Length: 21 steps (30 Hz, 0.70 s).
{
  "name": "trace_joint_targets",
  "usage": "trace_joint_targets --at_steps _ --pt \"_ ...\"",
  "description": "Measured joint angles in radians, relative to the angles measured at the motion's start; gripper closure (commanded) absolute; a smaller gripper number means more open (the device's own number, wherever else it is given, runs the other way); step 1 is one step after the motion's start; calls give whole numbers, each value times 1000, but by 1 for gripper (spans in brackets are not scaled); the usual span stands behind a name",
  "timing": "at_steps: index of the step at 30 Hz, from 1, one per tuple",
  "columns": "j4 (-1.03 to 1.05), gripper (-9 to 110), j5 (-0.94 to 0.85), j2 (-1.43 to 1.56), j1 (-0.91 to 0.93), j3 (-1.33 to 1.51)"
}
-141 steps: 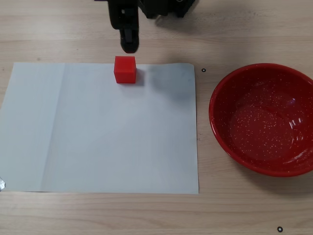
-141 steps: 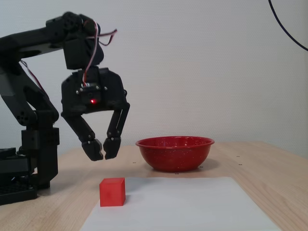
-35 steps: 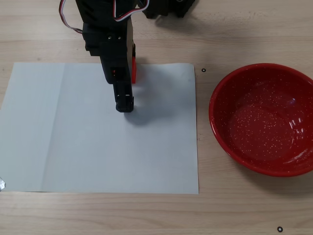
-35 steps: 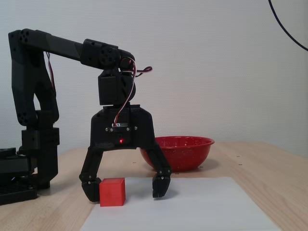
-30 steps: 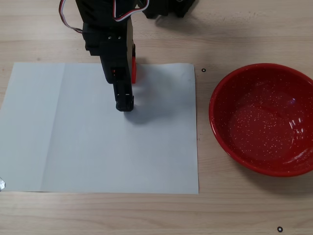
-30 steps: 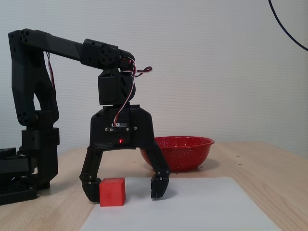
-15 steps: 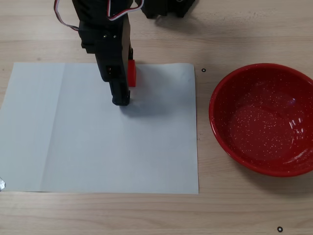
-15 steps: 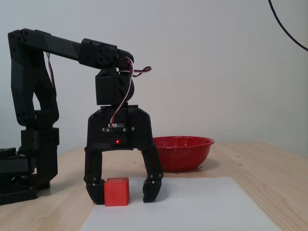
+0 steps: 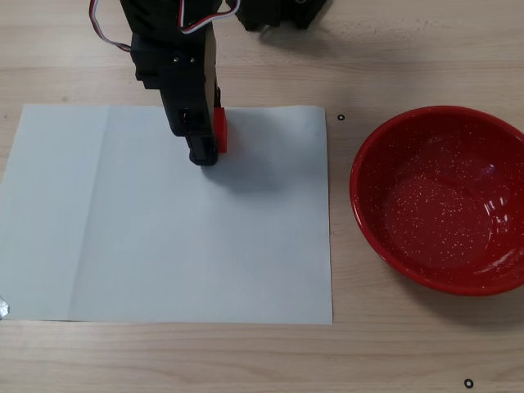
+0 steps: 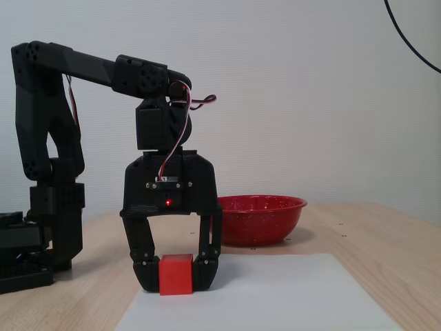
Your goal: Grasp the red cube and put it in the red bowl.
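While my tool (image 10: pixel 177 277) clamps the red cube (image 10: pixel 176 274), low at the paper's (image 9: pixel 164 246) far edge on the counter (image 9: pixel 393 352), lifting and carrying remain; red bowl (image 9: pixel 442 201) empty, well apart.

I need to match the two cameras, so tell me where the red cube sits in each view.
Top-down fixed view: the red cube peeks out right of the gripper, upper middle, at the white paper's far edge.
Side fixed view: the cube sits lower left, between the fingers.
Shared landmark: the red bowl.
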Motion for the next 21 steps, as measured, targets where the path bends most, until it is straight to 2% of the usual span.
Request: trace_joint_targets --at_steps 6,21 --pt "67 101 -3 0 -2 -32" --pt "305 101 -95 0 77 -353"
